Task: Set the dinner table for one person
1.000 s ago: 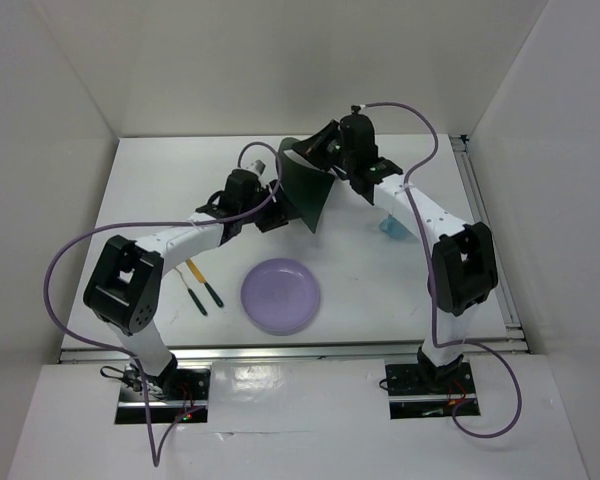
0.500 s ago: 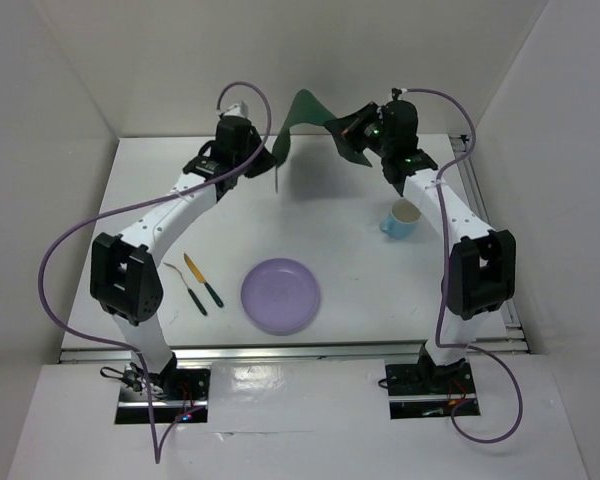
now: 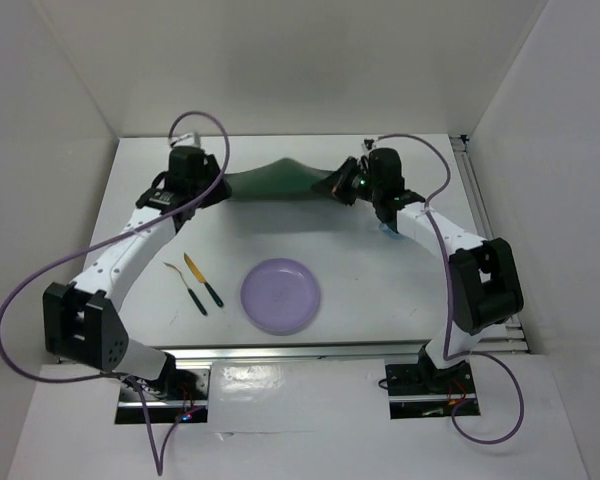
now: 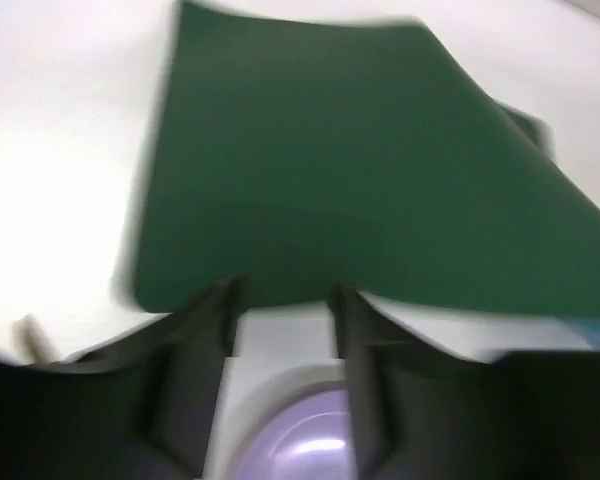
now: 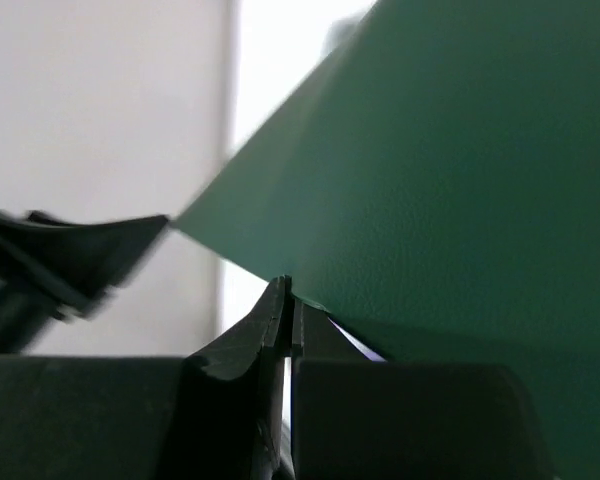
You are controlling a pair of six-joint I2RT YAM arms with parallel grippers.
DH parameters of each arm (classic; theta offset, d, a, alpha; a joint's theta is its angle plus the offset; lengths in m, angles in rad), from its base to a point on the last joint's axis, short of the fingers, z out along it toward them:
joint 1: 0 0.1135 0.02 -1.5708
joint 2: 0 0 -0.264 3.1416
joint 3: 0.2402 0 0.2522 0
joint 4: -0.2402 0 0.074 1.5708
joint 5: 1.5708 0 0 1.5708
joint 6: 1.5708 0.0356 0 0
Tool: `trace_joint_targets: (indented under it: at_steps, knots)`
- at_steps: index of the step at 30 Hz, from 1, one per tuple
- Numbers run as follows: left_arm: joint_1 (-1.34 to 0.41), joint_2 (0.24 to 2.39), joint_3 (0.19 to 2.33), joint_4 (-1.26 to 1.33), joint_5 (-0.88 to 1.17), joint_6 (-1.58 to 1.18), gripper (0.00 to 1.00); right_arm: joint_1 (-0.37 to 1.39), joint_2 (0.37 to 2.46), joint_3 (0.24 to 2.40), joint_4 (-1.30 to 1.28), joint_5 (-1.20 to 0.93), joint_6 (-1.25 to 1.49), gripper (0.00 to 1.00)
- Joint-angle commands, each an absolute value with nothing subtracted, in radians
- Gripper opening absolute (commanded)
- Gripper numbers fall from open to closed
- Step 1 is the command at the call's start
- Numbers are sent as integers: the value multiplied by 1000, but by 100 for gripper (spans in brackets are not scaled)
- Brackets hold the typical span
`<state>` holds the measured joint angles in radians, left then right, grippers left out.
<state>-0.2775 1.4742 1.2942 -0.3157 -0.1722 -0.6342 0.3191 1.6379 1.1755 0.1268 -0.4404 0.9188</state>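
The right hand [image 5: 287,290] is clamping the green placemat [image 3: 280,181] at upper centre; the left hand [image 4: 280,300], fingers parted, is hovering at its opposite edge.

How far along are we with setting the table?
Early. Nothing looks placed: the plate, fork and knife lie loose on the near side of the table. In hand: the placemat, held up across the far side, pinched in the right hand; the left hand has its fingers apart at the other edge. Left: lay the mat flat, then arrange plate and cutlery.
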Motion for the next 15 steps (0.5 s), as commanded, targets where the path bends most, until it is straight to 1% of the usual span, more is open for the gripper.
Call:
trace_joint_targets:
  at_steps: [1,2,3,4,5,6,7,9,10,12,13,14,15]
  knots:
    - [-163,1355,1186,-359,-241,-676,63,328,1579,1069,120,-463,833,0]
    - [-163,1333,1171,-359,-212,-687,68,339,1578,1051,111,-463,833,0]
    - [-149,1307,1157,-342,-198,-687,74,348,1578,1014,110,-463,833,0]
    - [-149,1307,1157,-331,-180,-687,74,365,1578,997,110,-463,833,0]
    - [-149,1321,1157,-343,-161,-677,72,365,1589,986,110,-450,833,0]
    - [-149,1342,1205,-365,-149,-686,68,379,1598,977,121,-439,844,0]
    - [-149,1401,1230,-389,-132,-686,55,379,1598,967,121,-428,854,0]
    - [-149,1463,1296,-429,-68,-686,47,379,1624,966,121,-442,854,0]
    - [-149,1485,1296,-430,-42,-672,44,388,1655,1003,98,-457,833,10]
    - [-149,1534,1296,-404,44,-660,42,388,1687,1054,23,-457,774,37]
    - [-149,1551,1319,-422,44,-660,42,388,1701,1093,-54,-457,756,58]
    - [-149,1571,1333,-422,66,-660,44,388,1712,1107,-89,-457,743,69]
    - [-149,1595,1353,-446,89,-660,44,388,1712,1118,-121,-457,727,77]
